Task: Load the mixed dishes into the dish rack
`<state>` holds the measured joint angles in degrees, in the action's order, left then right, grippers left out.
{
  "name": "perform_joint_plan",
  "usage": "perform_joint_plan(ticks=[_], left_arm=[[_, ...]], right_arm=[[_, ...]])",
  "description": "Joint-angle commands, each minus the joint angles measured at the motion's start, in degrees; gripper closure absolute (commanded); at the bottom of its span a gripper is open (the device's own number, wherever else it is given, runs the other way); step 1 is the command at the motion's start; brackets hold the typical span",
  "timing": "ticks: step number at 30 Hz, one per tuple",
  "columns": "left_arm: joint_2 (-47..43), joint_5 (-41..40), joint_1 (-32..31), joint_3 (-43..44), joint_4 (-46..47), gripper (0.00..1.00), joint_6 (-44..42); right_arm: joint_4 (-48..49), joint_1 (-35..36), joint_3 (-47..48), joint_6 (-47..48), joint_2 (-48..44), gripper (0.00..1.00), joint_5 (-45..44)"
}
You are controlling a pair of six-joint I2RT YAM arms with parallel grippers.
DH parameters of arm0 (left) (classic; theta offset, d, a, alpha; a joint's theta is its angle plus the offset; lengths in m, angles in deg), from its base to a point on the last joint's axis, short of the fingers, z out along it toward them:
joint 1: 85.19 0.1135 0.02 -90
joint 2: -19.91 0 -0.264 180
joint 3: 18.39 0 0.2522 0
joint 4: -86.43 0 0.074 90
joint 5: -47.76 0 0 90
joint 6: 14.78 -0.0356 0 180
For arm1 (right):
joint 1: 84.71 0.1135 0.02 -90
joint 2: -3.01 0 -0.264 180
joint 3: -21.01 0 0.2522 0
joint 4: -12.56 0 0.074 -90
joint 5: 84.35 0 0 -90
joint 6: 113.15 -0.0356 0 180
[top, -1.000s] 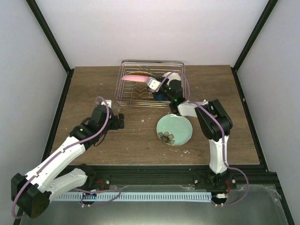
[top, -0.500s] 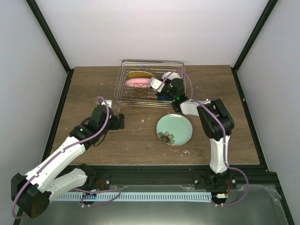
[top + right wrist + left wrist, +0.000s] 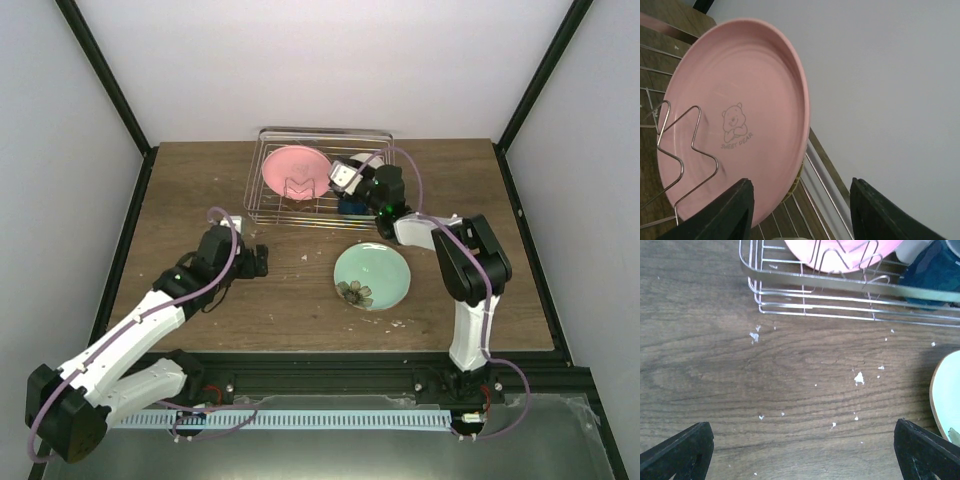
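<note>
Rack status: dish rack [image 3: 268, 200] sits at the far middle of the table [image 3: 200, 190], silver wire with raised sides. Inside it:
- pink plate [image 3: 295, 172] stands on edge in the left half, leaning, with its face toward the arms. The right wrist view shows a bear mark on that face and a bent wire prong [image 3: 675, 155] crossing in front of it.
- dark blue mug [image 3: 351, 206] is in the near-right part, behind the rack's front wires in the left wrist view.
- a yellowish sliver [image 3: 799, 176] shows just behind the pink plate's lower rim — too little of it to say what it is.

Mint-green plate [image 3: 371, 277] is outside the rack. It lies flat on the table just in front of the rack's right end, flower mark toward the near side.

Right gripper [image 3: 332, 180] reaches into the rack just right of the pink plate. Its fingers [image 3: 730, 210] are spread apart and hold nothing; the plate's rim is close to the left one, but I can't tell if they touch.

Left gripper [image 3: 258, 262] is well above bare wood, left of the mint-green plate and in front of the rack's left end. Its fingers [image 3: 677, 452] are wide apart with nothing between them.

The table is dark wood grain scattered with small white specks [image 3: 858, 378]. Plain white walls enclose it on three sides, with black frame posts [image 3: 105, 80] at the corners.
</note>
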<state>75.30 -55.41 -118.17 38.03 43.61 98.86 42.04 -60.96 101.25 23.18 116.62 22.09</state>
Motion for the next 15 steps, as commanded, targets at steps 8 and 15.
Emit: perform_joint_plan(ticks=[8,15], left_arm=[[1.01,6.53,-0.26,-7.64,10.87,0.0,1.63],[12.37,3.85,-7.71,-4.63,15.28,0.0,3.31]], right_arm=[[-17.94,1.99,-1.85,-17.29,-14.94,0.41,-9.77],[-29.99,3.41,-5.99,-35.8,-25.78,0.41,-22.82]])
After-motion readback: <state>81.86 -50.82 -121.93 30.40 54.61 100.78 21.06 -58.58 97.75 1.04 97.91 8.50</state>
